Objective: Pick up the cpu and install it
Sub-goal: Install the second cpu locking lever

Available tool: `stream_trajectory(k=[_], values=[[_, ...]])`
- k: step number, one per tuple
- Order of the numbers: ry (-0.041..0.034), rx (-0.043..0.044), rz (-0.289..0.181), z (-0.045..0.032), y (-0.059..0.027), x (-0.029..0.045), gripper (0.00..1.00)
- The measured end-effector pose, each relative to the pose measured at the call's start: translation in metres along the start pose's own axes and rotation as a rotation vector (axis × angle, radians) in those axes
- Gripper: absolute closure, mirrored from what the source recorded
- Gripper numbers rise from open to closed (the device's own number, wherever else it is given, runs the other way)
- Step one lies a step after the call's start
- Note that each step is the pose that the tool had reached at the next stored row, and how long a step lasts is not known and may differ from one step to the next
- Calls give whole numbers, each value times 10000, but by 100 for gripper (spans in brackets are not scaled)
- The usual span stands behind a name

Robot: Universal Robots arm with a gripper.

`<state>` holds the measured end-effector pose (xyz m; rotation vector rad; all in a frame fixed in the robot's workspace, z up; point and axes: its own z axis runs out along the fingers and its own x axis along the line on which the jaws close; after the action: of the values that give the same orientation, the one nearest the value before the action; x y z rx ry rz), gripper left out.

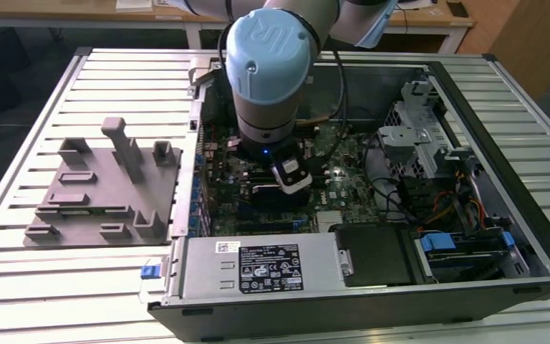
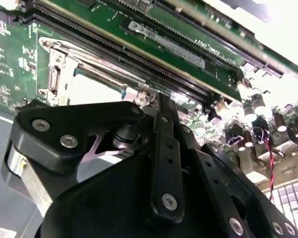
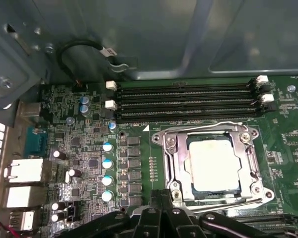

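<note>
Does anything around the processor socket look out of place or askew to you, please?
Nothing stands out. In the first wrist view the cpu lies flat and square inside the socket frame, its edges parallel to the frame's. The memory slots on its far side are empty, and no loose parts or damage show on the motherboard.

Open PC case [image 1: 504, 143] lying on a slatted metal table [image 1: 122, 79] — green motherboard [image 3: 79, 148] inside, with four black RAM slots [image 3: 188, 101] and a row of blue-topped capacitors [image 3: 107, 171]. Grey tray [image 1: 103, 193] sits on the table just beside the case, on the exterior view's left. Power supply [image 1: 256, 266] sits at the case's near edge.
</note>
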<state>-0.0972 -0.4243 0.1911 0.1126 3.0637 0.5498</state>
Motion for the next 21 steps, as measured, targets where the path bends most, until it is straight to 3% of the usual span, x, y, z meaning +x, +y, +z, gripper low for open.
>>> stream_trajectory(k=[5, 9, 11, 15, 21], values=[[-6, 18, -2, -112, 41, -1, 89], [-27, 117, -7, -186, 69, -2, 89], [-45, 233, -6, -208, 79, -3, 89], [-84, 606, 1, -216, 89, -2, 89], [-111, 853, 18, -180, 186, -13, 89]])
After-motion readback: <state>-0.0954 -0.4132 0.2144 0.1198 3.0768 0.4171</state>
